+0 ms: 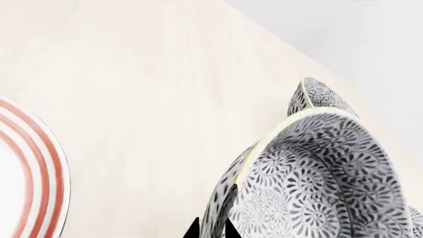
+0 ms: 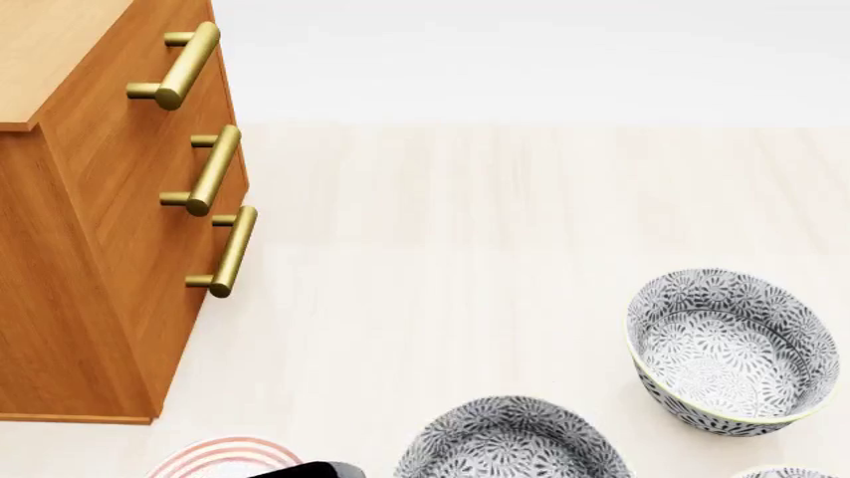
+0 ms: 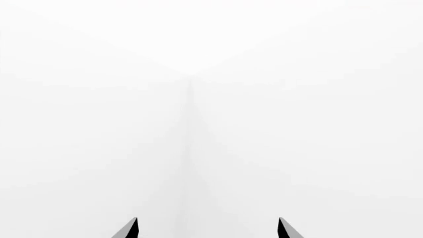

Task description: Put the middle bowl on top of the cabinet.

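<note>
The left hand (image 1: pixel 211 229) shows only as two dark fingertips close together at the edge of the left wrist view, one on each side of the wall of the middle bowl (image 1: pixel 324 183), so it is clamped on that bowl's rim. The right hand (image 3: pixel 208 229) is spread wide with nothing between its two tips, which point into blank white space.

The middle bowl is deep and round, white with a dense grey-black floral pattern inside and out and a pale rim. In the head view it lies low in the frame (image 2: pixel 512 443) on the pale worktop (image 2: pixel 505 249), partly cut off by the edge. A second, matching bowl (image 2: pixel 731 349) stands to its right, well apart, and behind the held one in the wrist view a sliver of another patterned bowl (image 1: pixel 317 96) peeks out.

A red-ringed plate (image 1: pixel 29 173) lies on the worktop near the middle bowl. The orange-brown cabinet (image 2: pixel 94 249) with three brass handles (image 2: pixel 213 169) stands at the left.
</note>
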Tool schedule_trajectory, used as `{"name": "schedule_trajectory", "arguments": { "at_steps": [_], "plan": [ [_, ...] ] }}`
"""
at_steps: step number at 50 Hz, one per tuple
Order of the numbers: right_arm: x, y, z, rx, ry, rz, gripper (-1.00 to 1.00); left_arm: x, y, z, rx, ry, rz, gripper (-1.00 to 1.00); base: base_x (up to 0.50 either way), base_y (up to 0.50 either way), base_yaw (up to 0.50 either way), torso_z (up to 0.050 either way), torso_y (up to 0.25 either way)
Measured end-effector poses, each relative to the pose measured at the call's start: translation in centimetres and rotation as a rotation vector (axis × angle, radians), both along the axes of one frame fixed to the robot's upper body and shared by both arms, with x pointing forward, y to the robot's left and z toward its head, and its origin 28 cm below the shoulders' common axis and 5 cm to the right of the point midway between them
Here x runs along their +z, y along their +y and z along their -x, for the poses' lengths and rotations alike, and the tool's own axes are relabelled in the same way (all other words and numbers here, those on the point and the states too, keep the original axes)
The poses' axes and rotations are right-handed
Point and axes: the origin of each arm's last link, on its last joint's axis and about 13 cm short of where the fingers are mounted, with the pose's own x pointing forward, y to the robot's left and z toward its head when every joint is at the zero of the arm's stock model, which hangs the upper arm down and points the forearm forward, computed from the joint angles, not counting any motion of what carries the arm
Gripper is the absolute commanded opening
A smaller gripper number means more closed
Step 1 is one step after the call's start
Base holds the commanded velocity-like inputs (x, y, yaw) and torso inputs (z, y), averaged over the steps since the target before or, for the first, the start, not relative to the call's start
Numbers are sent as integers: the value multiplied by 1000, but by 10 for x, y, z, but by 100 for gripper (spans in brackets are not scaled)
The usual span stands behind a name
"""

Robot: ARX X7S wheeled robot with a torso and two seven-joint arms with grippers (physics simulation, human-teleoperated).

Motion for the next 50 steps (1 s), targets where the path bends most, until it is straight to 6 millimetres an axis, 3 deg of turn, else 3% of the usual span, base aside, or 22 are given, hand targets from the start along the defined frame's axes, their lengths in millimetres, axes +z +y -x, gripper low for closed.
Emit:
{"name": "schedule_trajectory", "arguments": {
  "at_steps": [12, 50],
  "plan": [
    [0, 0, 0, 1, -3, 1, 100, 0, 1, 0, 4, -20, 17, -100, 0, 0, 0, 0, 0],
    [0, 1, 0, 3, -13, 2, 100, 26, 10, 12, -15, -150, 75, -100, 0, 0, 0, 27, 249]
  ]
}}
